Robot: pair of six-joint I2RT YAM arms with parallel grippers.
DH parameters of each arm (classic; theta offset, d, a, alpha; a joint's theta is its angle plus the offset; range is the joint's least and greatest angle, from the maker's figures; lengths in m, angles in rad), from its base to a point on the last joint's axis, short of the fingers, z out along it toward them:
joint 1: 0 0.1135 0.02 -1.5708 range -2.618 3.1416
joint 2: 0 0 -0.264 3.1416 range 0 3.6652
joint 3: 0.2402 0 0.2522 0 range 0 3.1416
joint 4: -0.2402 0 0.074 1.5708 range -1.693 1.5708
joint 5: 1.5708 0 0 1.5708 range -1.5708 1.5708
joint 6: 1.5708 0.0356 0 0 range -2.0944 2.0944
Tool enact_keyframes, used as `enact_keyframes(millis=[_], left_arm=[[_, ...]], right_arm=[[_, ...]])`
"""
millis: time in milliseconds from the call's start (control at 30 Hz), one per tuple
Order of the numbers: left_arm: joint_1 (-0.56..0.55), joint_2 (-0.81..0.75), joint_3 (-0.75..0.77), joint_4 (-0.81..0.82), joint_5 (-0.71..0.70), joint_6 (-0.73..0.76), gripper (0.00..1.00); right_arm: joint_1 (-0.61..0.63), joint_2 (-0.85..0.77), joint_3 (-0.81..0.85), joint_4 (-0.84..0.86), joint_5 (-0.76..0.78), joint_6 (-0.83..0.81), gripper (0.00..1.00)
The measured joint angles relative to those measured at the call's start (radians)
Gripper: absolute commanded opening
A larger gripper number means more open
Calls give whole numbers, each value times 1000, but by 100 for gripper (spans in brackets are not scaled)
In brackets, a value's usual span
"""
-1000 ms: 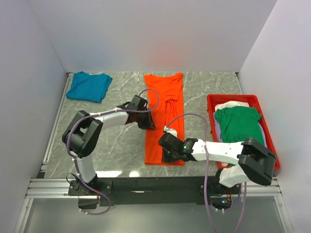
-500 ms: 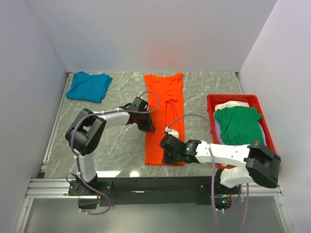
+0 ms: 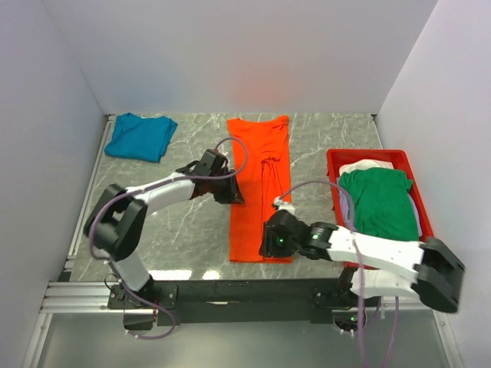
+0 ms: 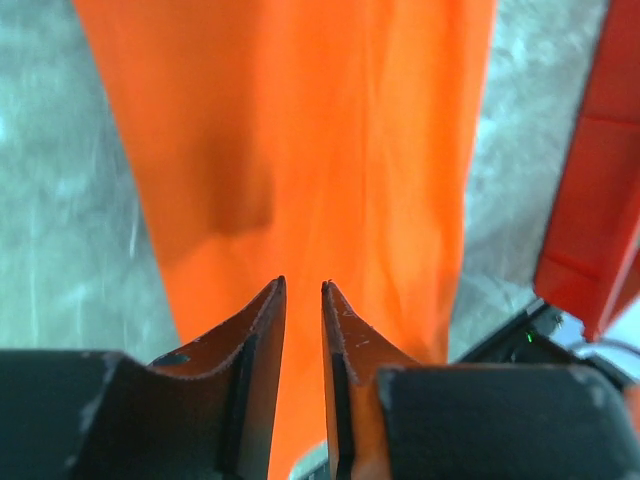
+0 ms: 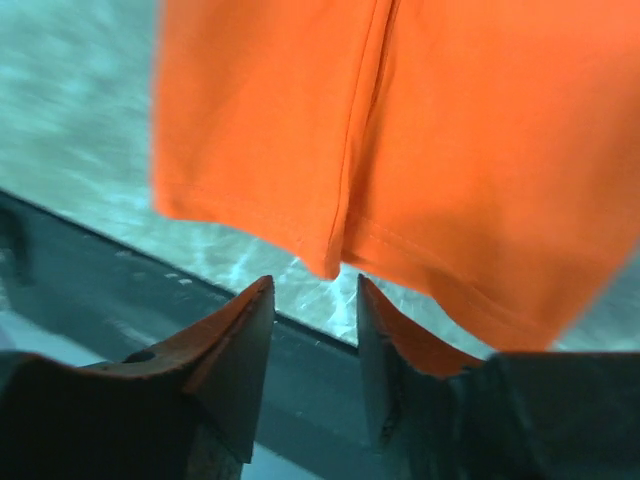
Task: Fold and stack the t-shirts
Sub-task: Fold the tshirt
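- hovering right gripper (image 5: 312, 292), parted, empty, at near hem of orange t-shirt (image 3: 257, 165) lying mid-table
- poising left gripper (image 4: 301, 288) at its left edge, grip unclear
- risking pinching one layer, skewing the fold

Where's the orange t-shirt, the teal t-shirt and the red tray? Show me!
orange t-shirt (image 3: 249, 218), top external view, on its lower middle.
teal t-shirt (image 3: 140, 136), top external view, on its middle.
red tray (image 3: 345, 154), top external view, on its far rim.

The orange t-shirt (image 3: 259, 192) lay centrally, a long folded strip; teal t-shirt (image 3: 140, 136) far left (folded); green t-shirt (image 3: 380, 198) atop white t-shirt (image 3: 364, 165).
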Motion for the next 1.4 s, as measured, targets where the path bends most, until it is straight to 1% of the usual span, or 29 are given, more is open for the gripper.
enact_keyframes(millis=[133, 200, 233, 333, 400, 600, 833, 1200, 1300, 1400], left_arm=[[-3, -131, -105, 6, 6, 1, 30], [-10, -185, -172, 2, 6, 0, 32], [-14, -201, -200, 3, 6, -3, 33], [-33, -243, -289, -2, 8, -12, 41], [-42, -261, -338, 0, 12, -24, 42], [-50, -298, -442, 24, 47, -56, 45], [-72, -346, -524, 56, 79, -90, 45], [-124, -380, -599, 148, 125, -153, 46], [-141, -380, -614, 180, 131, -171, 44], [-150, -380, -624, 194, 131, -188, 38]], right_arm=[[-62, -194, -27, -68, 29, 7, 48], [-109, -277, -76, -90, 29, 10, 48], [-134, -308, -101, -101, 24, 12, 48], [-226, -395, -201, -138, -4, 11, 50], [-274, -425, -245, -155, -35, 11, 52], [-378, -439, -304, -136, -146, -8, 54], [-449, -439, -325, -90, -227, -12, 53], [-465, -436, -349, -48, -296, -10, 49], [-466, -436, -351, -44, -303, -8, 49], [-466, -432, -354, -36, -315, -7, 49]])
